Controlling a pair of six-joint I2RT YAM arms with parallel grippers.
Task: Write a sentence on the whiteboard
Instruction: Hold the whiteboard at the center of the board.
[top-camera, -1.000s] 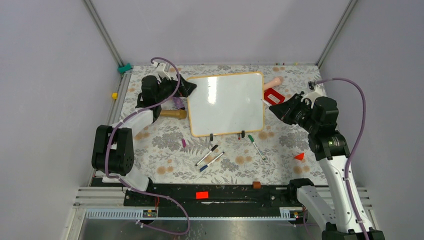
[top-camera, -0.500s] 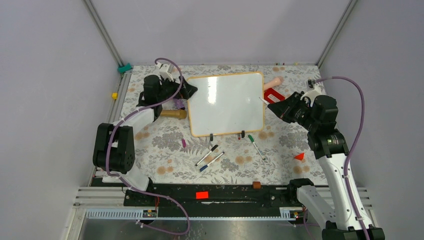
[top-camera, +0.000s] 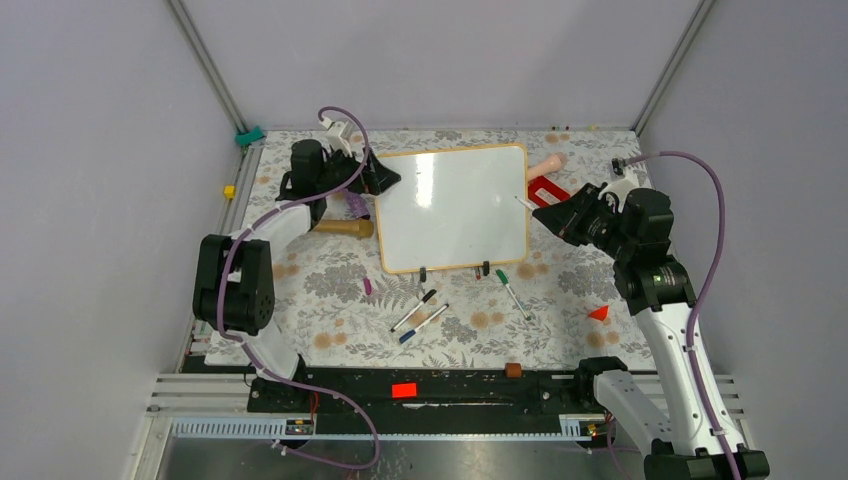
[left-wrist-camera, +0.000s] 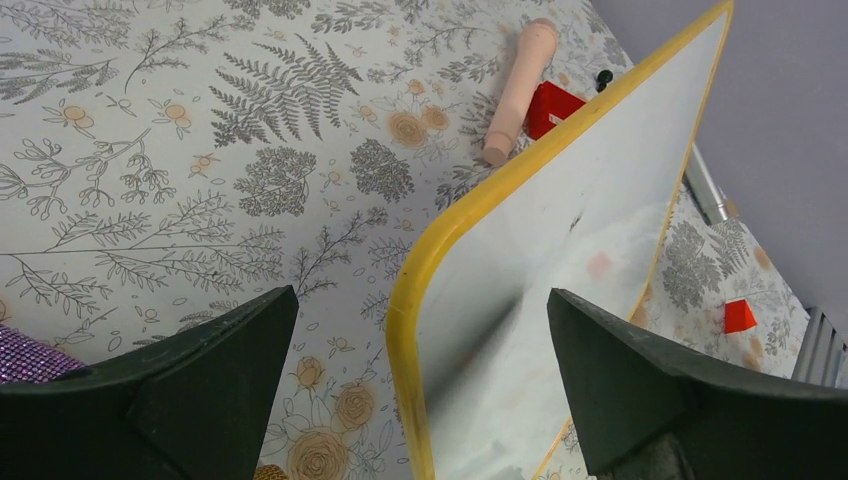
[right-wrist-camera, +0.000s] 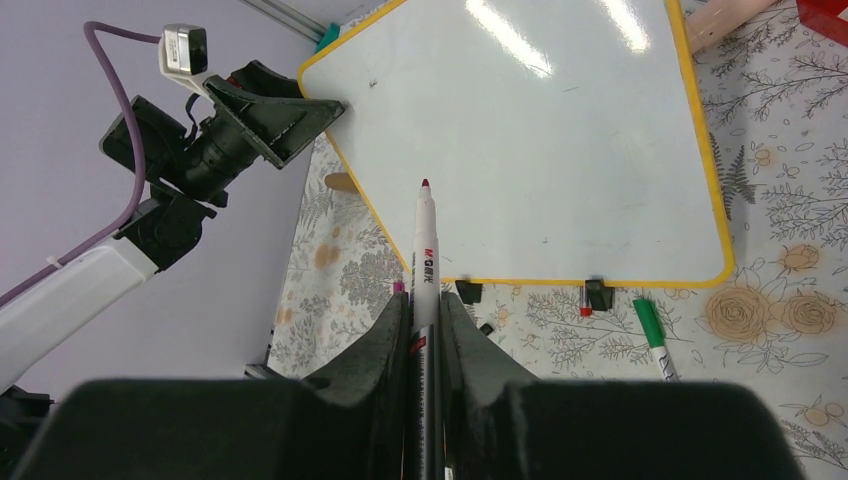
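The whiteboard (top-camera: 455, 205), glossy white with a thin orange frame and two black clips on its near edge, is propped up above the flowered table. No handwriting shows on it. My left gripper (top-camera: 383, 180) is open at the board's far left corner. In the left wrist view its gripper (left-wrist-camera: 420, 295) has a finger on either side of the frame edge of the whiteboard (left-wrist-camera: 560, 260). My right gripper (top-camera: 550, 215) is shut on a white marker (right-wrist-camera: 425, 240) with a red tip. The tip points at the whiteboard (right-wrist-camera: 540, 150) from just off its right edge, above the surface.
A green marker (top-camera: 512, 292) and two more markers (top-camera: 420, 312) lie in front of the board. A red block (top-camera: 547, 190) and a pale wooden peg (top-camera: 547, 163) lie at its right. A wooden handle (top-camera: 345, 228) and a purple item (top-camera: 357, 207) lie at its left.
My left gripper has shifted slightly to the front and right along the board's far left corner. My right gripper has barely moved with the marker. The board has not moved.
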